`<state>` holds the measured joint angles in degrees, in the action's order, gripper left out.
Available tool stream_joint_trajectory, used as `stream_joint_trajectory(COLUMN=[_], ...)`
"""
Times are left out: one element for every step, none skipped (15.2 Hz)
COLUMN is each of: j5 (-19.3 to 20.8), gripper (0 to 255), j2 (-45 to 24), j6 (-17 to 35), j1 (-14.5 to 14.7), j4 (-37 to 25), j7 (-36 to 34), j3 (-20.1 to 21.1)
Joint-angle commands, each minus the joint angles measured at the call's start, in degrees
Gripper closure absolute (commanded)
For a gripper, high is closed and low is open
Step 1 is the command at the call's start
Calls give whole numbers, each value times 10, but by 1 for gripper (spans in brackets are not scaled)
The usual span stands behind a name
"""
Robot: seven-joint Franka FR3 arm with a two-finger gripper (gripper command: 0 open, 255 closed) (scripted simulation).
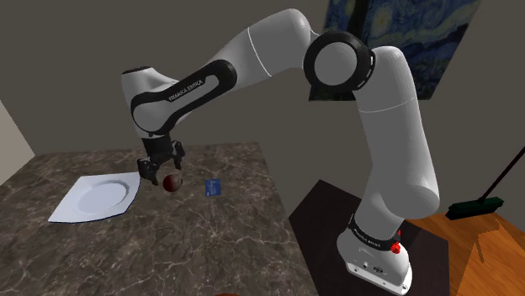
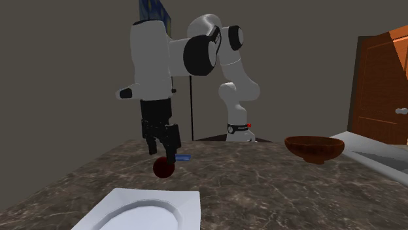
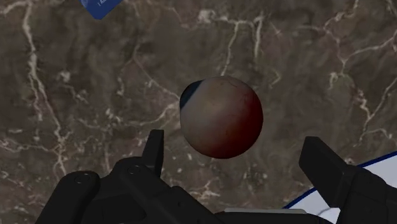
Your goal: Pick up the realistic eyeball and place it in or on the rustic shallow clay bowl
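Eyeball, reddish with a dark blue patch, sits on the marbled desk. Claw hangs just above the eyeball, fingers spread to either side, neither touching it. White plate lies near the eyeball; a small blue card lies on its other side. Brown bowl stands well apart from the eyeball.

The red-veined whitish eyeball rests on the marbled table, well apart from the upright brown bowl.
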<state>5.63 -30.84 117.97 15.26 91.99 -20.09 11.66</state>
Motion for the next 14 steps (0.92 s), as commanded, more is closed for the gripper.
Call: stream_joint_trajectory(j5=[2,3,4,4,5,5,5,5,5,5,5,5,5,5], gripper=[0,0,0,0,0,0,0,0,0,0,0,0,255,255], j2=[-9,-12,-15,-19,-20,-20,-20,-20,-20,-20,-20,-20,-20,-20], j6=[11,17,23,30,33,33,33,33,33,33,33,33,33,33], j1=[0,1,1,1,1,1,1,1,1,1,1,1,1,1], j4=[1,5,8,11,13,12,12,12,12,12,12,12,12,12], j7=[0,-1,-1,-2,-2,-2,-2,-2,-2,-2,-2,-2,-2,-2], j3=[-1,-2,-2,-3,-3,-3,-3,-3,-3,-3,-3,-3,-3,-3])
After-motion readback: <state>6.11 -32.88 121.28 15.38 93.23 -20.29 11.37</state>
